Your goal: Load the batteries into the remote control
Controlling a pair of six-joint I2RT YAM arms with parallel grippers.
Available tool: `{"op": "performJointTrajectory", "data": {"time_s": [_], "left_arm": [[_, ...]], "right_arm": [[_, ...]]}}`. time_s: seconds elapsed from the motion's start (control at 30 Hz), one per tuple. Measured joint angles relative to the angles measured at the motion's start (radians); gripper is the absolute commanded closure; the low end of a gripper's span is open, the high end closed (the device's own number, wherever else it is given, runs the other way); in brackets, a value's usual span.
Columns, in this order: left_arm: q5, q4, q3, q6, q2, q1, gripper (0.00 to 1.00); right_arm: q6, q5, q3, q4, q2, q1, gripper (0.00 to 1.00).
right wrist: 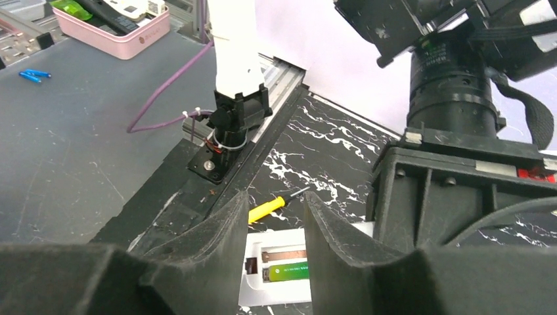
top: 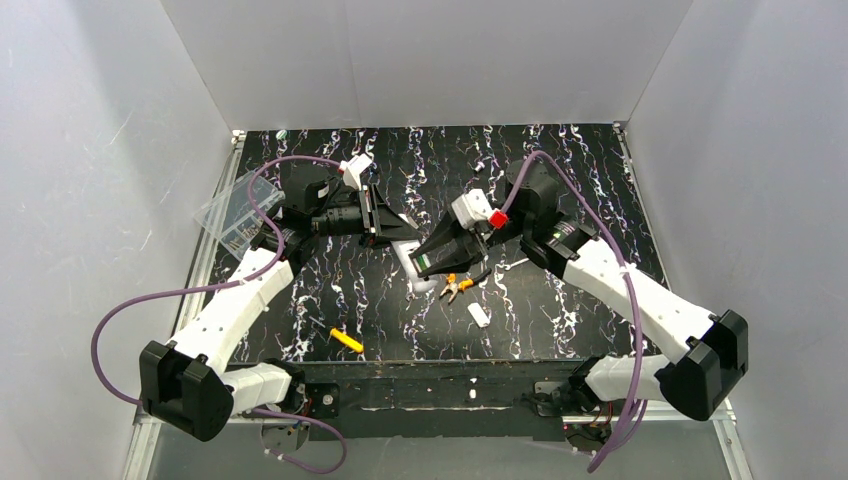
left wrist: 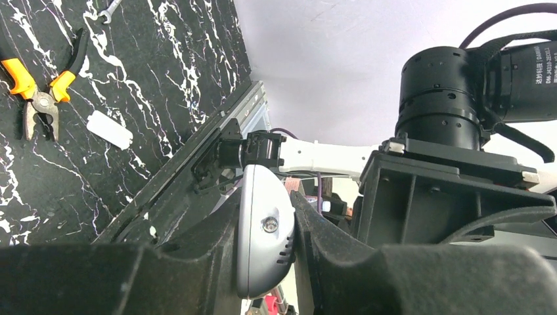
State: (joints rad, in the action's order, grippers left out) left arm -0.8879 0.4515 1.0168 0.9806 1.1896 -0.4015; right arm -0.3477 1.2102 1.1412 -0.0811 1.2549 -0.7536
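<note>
Remote control (right wrist: 279,254) | clamped in left pincer (left wrist: 266,220) | beneath parted right pincer (right wrist: 274,205)

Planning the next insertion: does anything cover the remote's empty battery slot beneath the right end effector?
Nothing visible does. The empty slot lies bare under the open right end effector. The green battery fills only the neighbouring slot.

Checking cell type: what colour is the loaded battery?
Green battery in the remote; right wrist view.

Robotics lab bench: black white-veined tabletop (top: 560,310) boxed by plain white panel walls (top: 420,60), aluminium frame rail (right wrist: 284,82); grey workbench (right wrist: 66,131) beyond, pink plastic tray (right wrist: 118,41) of oddments
</note>
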Motion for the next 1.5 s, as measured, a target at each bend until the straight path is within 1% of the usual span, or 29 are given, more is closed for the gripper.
{"op": "performJointTrajectory", "data": {"time_s": [0.1, 0.37, 0.53, 0.77, 0.9, 1.07, 1.27, 1.37, 1.5], "left_arm": [[-0.003, 0.0, 0.0, 0.0, 0.0, 0.0, 1.0], [-0.006, -0.001, 0.0, -0.001, 0.0, 0.0, 1.0], [-0.011, -0.001, 0.0, -0.001, 0.0, 0.0, 1.0], [-0.011, -0.001, 0.0, -0.001, 0.0, 0.0, 1.0], [-0.011, -0.001, 0.0, -0.001, 0.0, 0.0, 1.0], [-0.011, -0.001, 0.0, -0.001, 0.0, 0.0, 1.0], [-0.012, -0.001, 0.0, -0.001, 0.0, 0.0, 1.0], [-0.012, -0.001, 0.0, -0.002, 0.0, 0.0, 1.0], [-0.012, -0.002, 0.0, -0.005, 0.0, 0.0, 1.0]], "right_arm": [[0.0, -0.009, 0.002, 0.001, 0.014, 0.01, 0.54], [0.0, -0.01, 0.002, 0.003, 0.07, 0.046, 0.55], [0.006, -0.007, 0.002, -0.012, 0.079, 0.076, 0.58], [0.01, -0.002, 0.002, -0.034, 0.08, 0.056, 0.6], [0.011, 0.001, 0.002, -0.034, 0.08, 0.056, 0.63], [0.011, 0.002, 0.001, -0.034, 0.082, 0.056, 0.63], [0.007, 0.0, -0.006, -0.033, 0.086, 0.056, 0.6], [0.003, -0.003, -0.008, -0.032, 0.092, 0.056, 0.6], [-0.005, -0.005, -0.011, -0.033, 0.093, 0.056, 0.66]]}}
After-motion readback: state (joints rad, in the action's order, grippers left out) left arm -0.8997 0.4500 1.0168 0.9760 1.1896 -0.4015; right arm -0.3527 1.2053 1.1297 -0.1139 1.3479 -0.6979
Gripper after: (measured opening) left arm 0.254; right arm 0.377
